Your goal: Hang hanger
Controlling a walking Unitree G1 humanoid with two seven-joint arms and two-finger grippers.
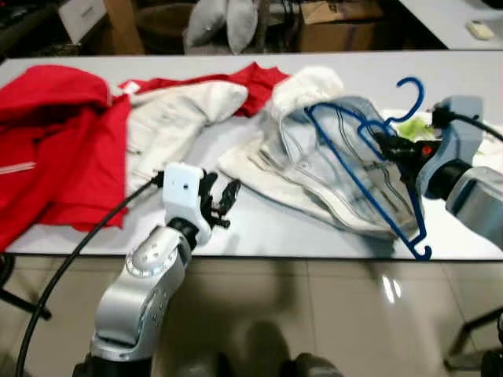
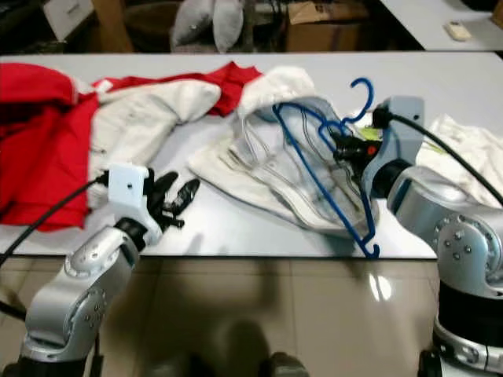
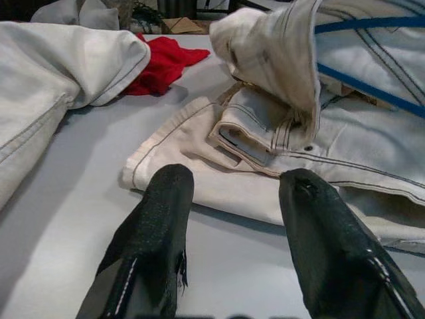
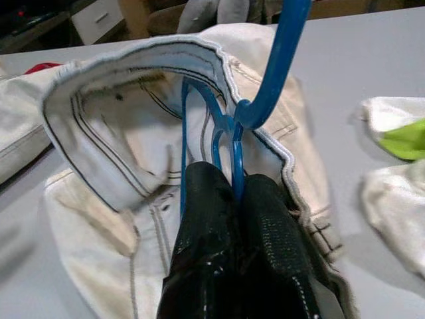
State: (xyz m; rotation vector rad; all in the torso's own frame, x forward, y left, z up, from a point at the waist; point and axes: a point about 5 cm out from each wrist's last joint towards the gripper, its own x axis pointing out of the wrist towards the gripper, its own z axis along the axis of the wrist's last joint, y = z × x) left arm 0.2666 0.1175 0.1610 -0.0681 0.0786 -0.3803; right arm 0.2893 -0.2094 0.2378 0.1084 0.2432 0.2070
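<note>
I saw a long grey table (image 1: 330,236) carrying a red-and-white jacket (image 1: 71,149) and a cream denim garment (image 1: 330,173). My right gripper (image 4: 232,199) pinched the blue wire hanger (image 1: 369,169) at its neck, above that garment. My left gripper (image 3: 232,219) hovered with jaws spread.

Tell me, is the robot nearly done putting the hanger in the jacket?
Partly. The right gripper is shut on the blue hanger, whose arm is already inside the white jacket's collar. The left gripper hovers open over the table, holding nothing. Left: seating the garment properly and hanging it somewhere.
</note>
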